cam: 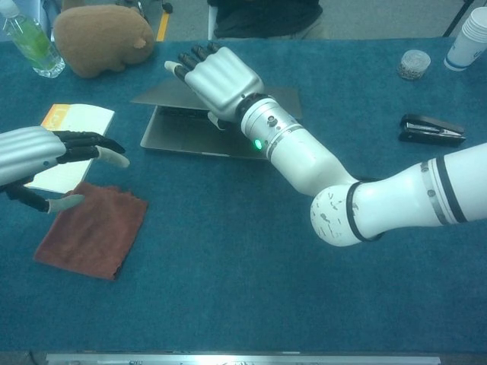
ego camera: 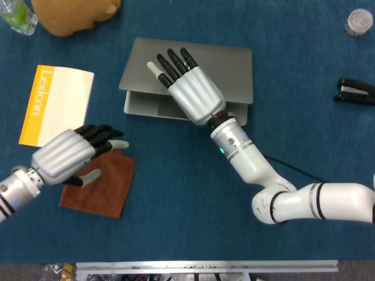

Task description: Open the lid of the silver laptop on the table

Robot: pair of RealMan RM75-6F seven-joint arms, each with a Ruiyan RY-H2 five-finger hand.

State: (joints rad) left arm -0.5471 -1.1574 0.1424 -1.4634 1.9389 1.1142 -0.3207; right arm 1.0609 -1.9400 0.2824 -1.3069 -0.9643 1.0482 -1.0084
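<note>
laptop: the silver laptop (ego camera: 193,79) lies mid-table toward the far side; the chest view shows its lid (cam: 163,93) raised a little off the base (cam: 183,137), a dark wedge open along the near edge
right hand: the right hand (ego camera: 186,91) lies across the lid's near-left part, fingers (ego camera: 170,61) straight and close together, pointing away from the robot; the thumb is hooked under the lid's near edge, its white tip showing below the palm in the chest view
left hand: the left hand (ego camera: 70,155) hovers above the brown cloth (ego camera: 99,187), fingers loosely spread and empty, aimed toward the laptop's left side
step: lifting the lid, early on; the hinge angle looks small
doing it well: carry the lift in an arc about the far hinge, not straight up, so the base stays flat; the left hand could press the base's near-left corner, probably the reason it is close
risk: the base may ride up or slide with the lid if it is not held
nearby: yellow Lexicon booklet (ego camera: 55,105) just left of the laptop, stapler (ego camera: 355,92) well to the right
</note>
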